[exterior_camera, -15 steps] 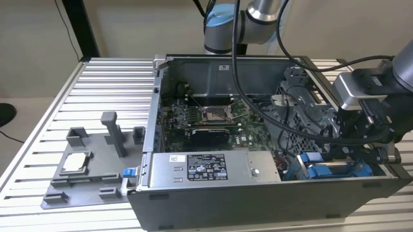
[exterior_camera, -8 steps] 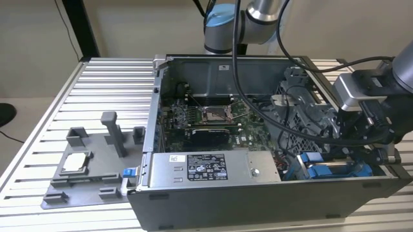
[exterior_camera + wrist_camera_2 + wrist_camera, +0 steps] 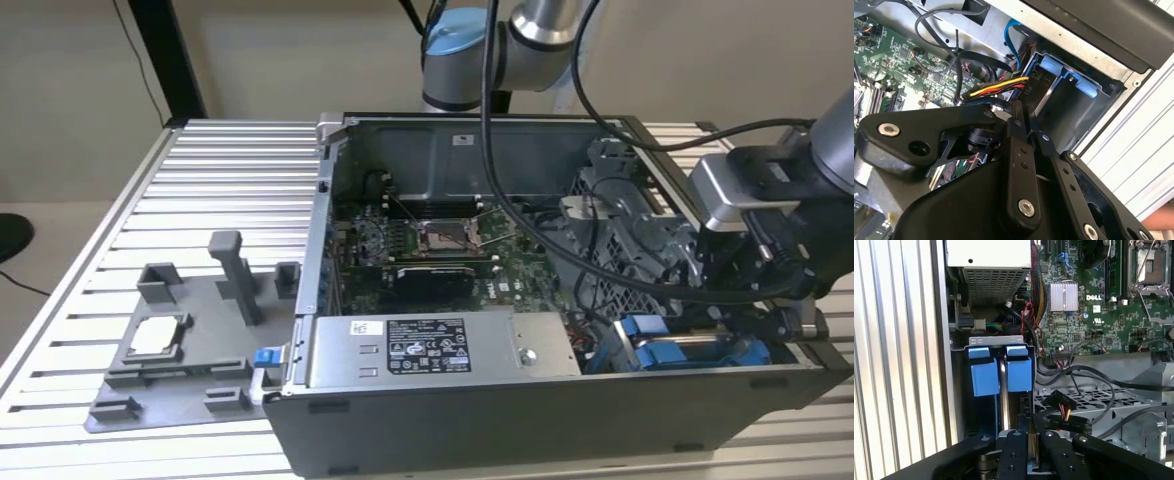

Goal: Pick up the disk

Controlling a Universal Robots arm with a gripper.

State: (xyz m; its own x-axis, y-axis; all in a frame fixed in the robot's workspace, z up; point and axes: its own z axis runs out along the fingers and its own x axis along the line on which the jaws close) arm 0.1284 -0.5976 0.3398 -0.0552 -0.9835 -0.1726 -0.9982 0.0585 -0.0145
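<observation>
My claw sits low over the drive bay in the corner of the open computer case on the exterior view's right. In both wrist views the two black fingers lie close side by side with hardly a gap between them; I cannot tell whether anything is caught between the tips, since my own linkage covers that spot.

The disk stands on edge in the bay: a thin silver-metal strip between two bright blue carrier tabs, seated in the slot. In the first wrist view my fingertips line up with that silver edge, just at its near end. In the exterior view the blue carrier shows in the case's lower corner, directly under my wrist housing.

Beside the bay a bundle of black, red and yellow wires ends in a black connector, close to my fingers. The green motherboard with a finned silver heatsink lies further in. The long grey power-supply box with a white sticker runs along the case's near wall.

The case rests on a ribbed metal counter. A grey fixture tray on the exterior view's left carries a small square silver chip, well apart from my claw.
</observation>
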